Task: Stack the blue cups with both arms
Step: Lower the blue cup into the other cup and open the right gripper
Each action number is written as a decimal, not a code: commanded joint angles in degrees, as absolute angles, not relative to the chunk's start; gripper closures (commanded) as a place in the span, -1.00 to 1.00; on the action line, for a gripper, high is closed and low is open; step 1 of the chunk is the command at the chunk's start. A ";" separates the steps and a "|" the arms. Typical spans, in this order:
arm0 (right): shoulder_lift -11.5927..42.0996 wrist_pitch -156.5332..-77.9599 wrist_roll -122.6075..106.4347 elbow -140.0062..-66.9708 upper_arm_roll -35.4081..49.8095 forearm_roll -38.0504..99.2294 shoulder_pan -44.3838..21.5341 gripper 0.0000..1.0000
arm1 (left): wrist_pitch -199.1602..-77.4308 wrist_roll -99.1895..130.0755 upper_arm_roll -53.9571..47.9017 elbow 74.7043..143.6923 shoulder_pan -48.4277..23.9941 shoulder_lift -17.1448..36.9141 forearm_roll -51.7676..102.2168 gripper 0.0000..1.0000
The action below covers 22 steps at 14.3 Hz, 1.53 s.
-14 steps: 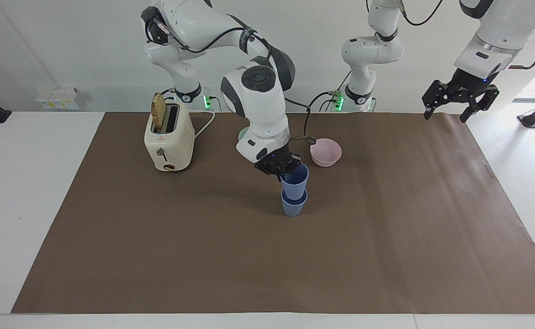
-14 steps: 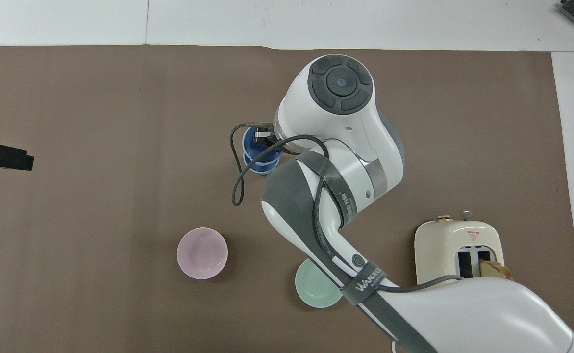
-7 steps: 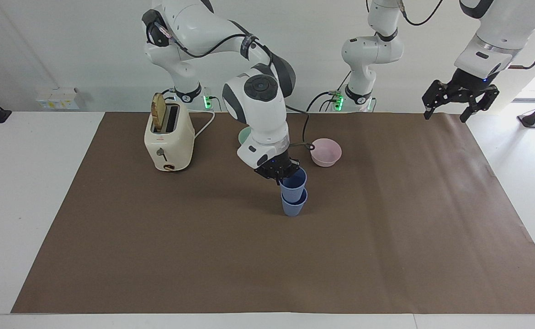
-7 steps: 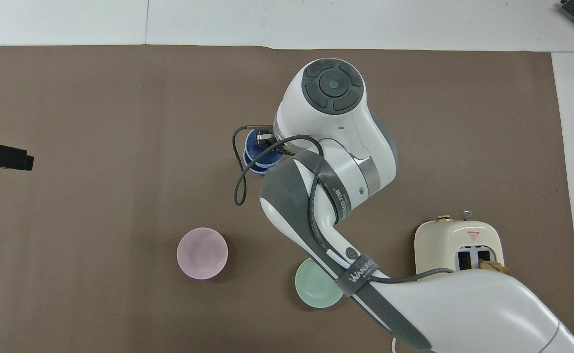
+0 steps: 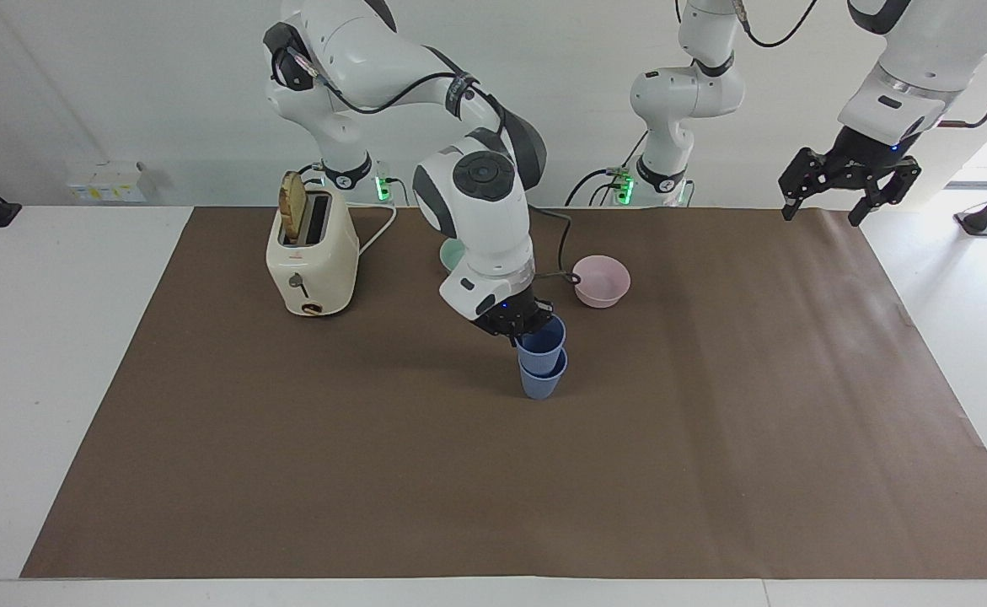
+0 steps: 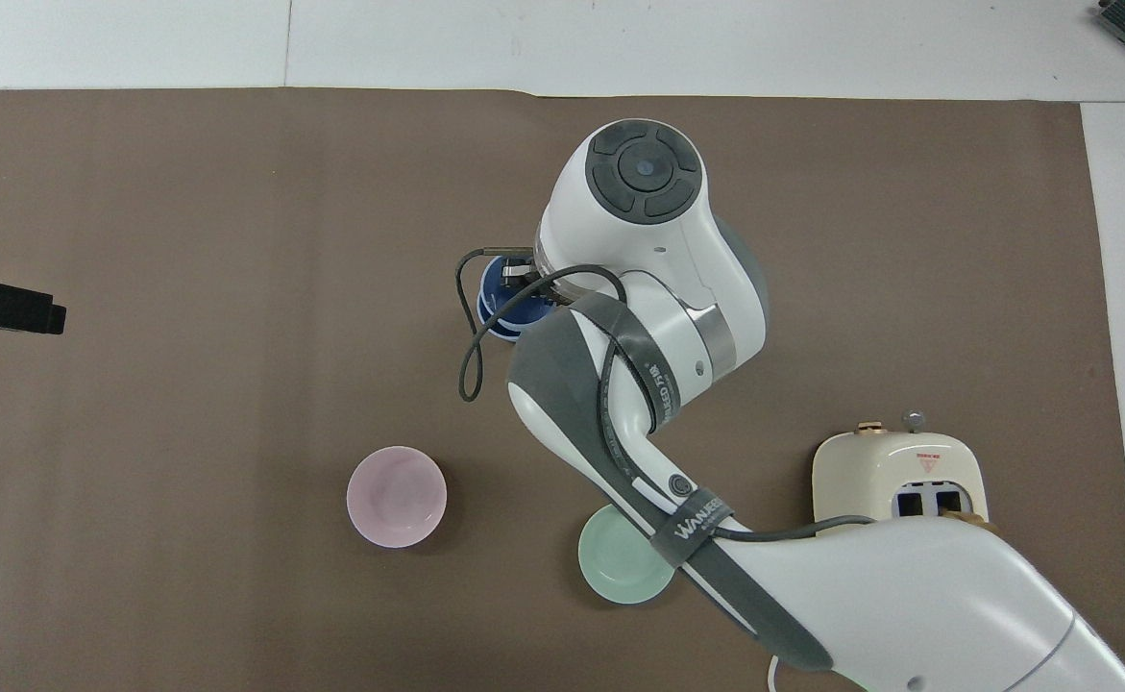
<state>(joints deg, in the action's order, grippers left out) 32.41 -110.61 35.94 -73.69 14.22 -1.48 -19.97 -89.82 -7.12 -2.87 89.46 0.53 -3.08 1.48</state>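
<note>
Two blue cups are at the middle of the brown mat. The lower blue cup (image 5: 541,384) stands upright on the mat. The upper blue cup (image 5: 545,337) sits partly inside it, its top half still above the lower rim. My right gripper (image 5: 517,325) is shut on the upper cup's rim, on the side toward the toaster. From overhead the right arm covers part of the cups (image 6: 498,300), and the right gripper (image 6: 521,277) shows at their rim. My left gripper (image 5: 820,217) hangs open and holds nothing, raised over the mat's edge at the left arm's end, where that arm waits.
A cream toaster (image 5: 312,253) with a bread slice stands toward the right arm's end. A pink bowl (image 5: 601,281) and a mint-green bowl (image 6: 623,556) lie nearer to the robots than the cups. A black cable (image 6: 469,356) loops down beside the cups.
The right gripper has lowered the upper cup deeper into the lower cup, and its wrist has straightened up. The left arm has not moved.
</note>
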 commanded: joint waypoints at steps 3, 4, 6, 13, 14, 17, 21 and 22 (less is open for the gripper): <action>33.92 -113.90 37.79 -74.18 14.50 -3.16 -20.04 1.00 | -88.51 -7.73 -3.16 88.95 1.32 -3.43 1.49 -1.00; 34.27 -114.08 37.79 -74.35 14.50 -3.16 -20.13 1.00 | -88.51 -7.82 -3.16 88.95 1.32 -3.43 1.49 -1.00; 34.37 -115.13 37.79 -74.44 14.59 -3.16 -20.13 1.00 | -88.51 -7.73 -3.16 88.95 1.32 -3.43 1.49 -1.00; 34.45 -114.96 37.79 -74.53 14.59 -3.16 -20.13 -0.34 | -88.51 -7.73 -3.16 88.95 1.32 -3.43 1.49 -1.00; 34.45 -114.79 37.79 -74.44 14.59 -3.16 -20.13 -0.66 | -88.51 -7.82 -3.16 88.95 1.32 -3.43 1.49 -1.00; 34.10 -113.56 37.71 -74.01 14.41 -3.95 -20.48 -1.00 | -88.51 -7.73 -3.16 88.95 1.32 -3.43 1.49 -1.00; 29.46 -106.11 34.39 -73.83 13.80 -5.17 -16.72 -1.00 | -88.51 -7.73 -3.16 88.95 1.32 -3.43 1.49 -1.00; 28.23 -103.21 29.93 -73.83 13.80 -7.36 -15.48 -1.00 | -88.51 -7.73 -3.16 88.95 1.32 -3.43 1.49 -1.00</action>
<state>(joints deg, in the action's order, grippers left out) 31.62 -107.60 34.63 -73.17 13.38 -4.70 -18.21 -89.79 -7.12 -2.87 89.46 0.53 -3.08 1.48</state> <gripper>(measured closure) 0.000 0.000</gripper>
